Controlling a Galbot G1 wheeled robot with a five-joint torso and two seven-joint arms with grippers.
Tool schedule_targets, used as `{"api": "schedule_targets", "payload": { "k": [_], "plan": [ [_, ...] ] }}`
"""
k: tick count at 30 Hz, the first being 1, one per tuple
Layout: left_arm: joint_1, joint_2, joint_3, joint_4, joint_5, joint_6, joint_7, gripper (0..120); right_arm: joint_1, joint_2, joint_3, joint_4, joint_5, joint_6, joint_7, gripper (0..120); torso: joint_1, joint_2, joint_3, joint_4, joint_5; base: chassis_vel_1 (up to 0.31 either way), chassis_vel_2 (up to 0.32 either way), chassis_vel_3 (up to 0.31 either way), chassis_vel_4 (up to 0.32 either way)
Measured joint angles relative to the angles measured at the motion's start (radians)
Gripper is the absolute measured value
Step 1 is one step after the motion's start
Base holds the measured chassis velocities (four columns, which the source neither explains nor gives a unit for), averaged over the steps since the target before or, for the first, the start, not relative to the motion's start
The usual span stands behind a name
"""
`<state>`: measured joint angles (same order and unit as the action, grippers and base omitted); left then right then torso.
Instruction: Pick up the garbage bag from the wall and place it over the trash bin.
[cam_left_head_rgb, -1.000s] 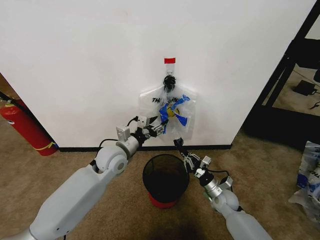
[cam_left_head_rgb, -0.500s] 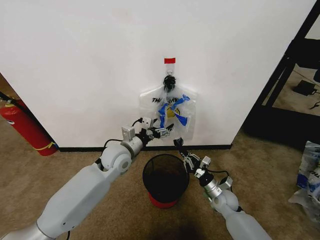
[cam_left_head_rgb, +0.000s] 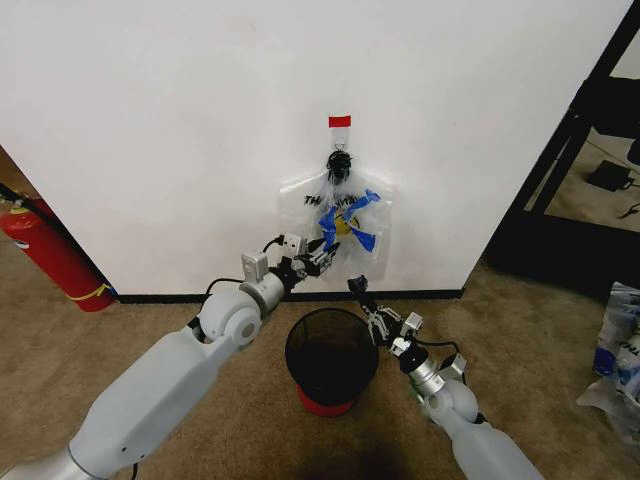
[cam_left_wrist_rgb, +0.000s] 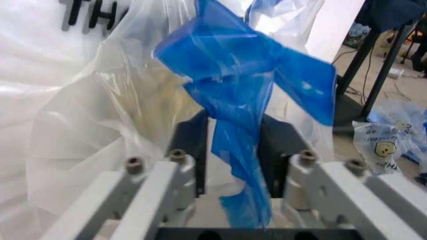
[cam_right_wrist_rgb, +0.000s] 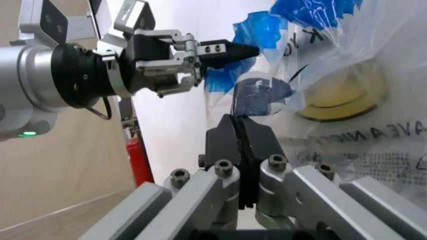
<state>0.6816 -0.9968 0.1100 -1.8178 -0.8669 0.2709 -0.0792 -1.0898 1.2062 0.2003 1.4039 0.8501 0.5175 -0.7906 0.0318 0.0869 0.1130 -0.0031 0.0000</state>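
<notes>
Against the white wall (cam_left_head_rgb: 180, 120), the thin translucent whitish plastic garbage bag (cam_left_head_rgb: 345, 222) with its yellow smiley face, black lettering and blue patches hung from a dark hook under a strip of red tape (cam_left_head_rgb: 340, 121), so the pick-up was not finished and the bag had not been spread over anything. The left hand (cam_left_head_rgb: 322, 255) was raised at the bag's lower left edge; in the left wrist view its dark fingers (cam_left_wrist_rgb: 193, 145) stood partly apart with a blue fold of the bag running between them, and whether they truly pinched it could not be told. The right hand (cam_left_head_rgb: 357, 289) sat lower, just under the bag, its fingers (cam_right_wrist_rgb: 230, 142) pressed together with a scrap of bluish plastic at their tips. Directly below on the brown carpet (cam_left_head_rgb: 150, 330) stood the small round black wire-mesh trash bin (cam_left_head_rgb: 332, 357) with a red base, unlined; nothing could be made out inside it. Judged from this, unhooking the bag and drawing it over the rim were still to do.
</notes>
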Motion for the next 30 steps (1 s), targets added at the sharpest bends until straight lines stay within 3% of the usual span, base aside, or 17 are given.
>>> {"api": "schedule_targets", "payload": {
  "k": [6,16,21,26,27,29,30],
  "plan": [
    [0.023,0.013,-0.018,-0.027,0.0,-0.001,-0.001,0,0.001,0.0,0.001,0.0,-0.004,0.003,0.007,0,0.0,0.0,0.0,0.0,0.0,0.0,0.0,0.0,0.0],
    [0.041,0.017,-0.037,-0.05,0.024,-0.014,-0.004,0,-0.03,-0.04,0.0,0.056,-0.06,0.007,0.03,1,0.0,0.0,0.0,0.0001,0.0001,0.0,0.0,0.0,0.0],
    [0.044,0.013,-0.051,-0.043,0.028,-0.015,-0.006,0,-0.07,-0.118,0.061,0.096,-0.062,-0.085,-0.228,22,0.0,0.0,0.0,0.0,0.0002,0.0,0.0,0.0,0.0],
    [0.054,0.007,-0.056,-0.043,0.033,-0.015,-0.007,0,-0.067,-0.171,0.124,0.116,-0.069,-0.129,-0.333,36,0.0,0.0,0.0,-0.0002,0.0001,0.0,0.0,0.0,0.0],
    [0.055,0.004,-0.056,-0.043,0.036,-0.015,-0.007,0,-0.062,-0.183,0.129,0.131,-0.071,-0.11,-0.299,41,0.0,0.0,0.0,-0.0002,-0.0001,0.0,0.0,0.0,0.0],
    [0.055,-0.003,-0.056,-0.04,0.037,-0.016,-0.007,0,-0.046,-0.195,0.091,0.193,-0.095,-0.013,-0.035,51,0.0,0.0,0.0,-0.0001,-0.0001,0.0,0.0,0.0,0.0],
    [0.055,-0.003,-0.056,-0.04,0.037,-0.016,-0.007,0,-0.046,-0.195,0.091,0.193,-0.095,-0.013,-0.035,51,0.0,0.0,0.0,-0.0001,-0.0001,0.0,0.0,0.0,0.0]
  ]
}}
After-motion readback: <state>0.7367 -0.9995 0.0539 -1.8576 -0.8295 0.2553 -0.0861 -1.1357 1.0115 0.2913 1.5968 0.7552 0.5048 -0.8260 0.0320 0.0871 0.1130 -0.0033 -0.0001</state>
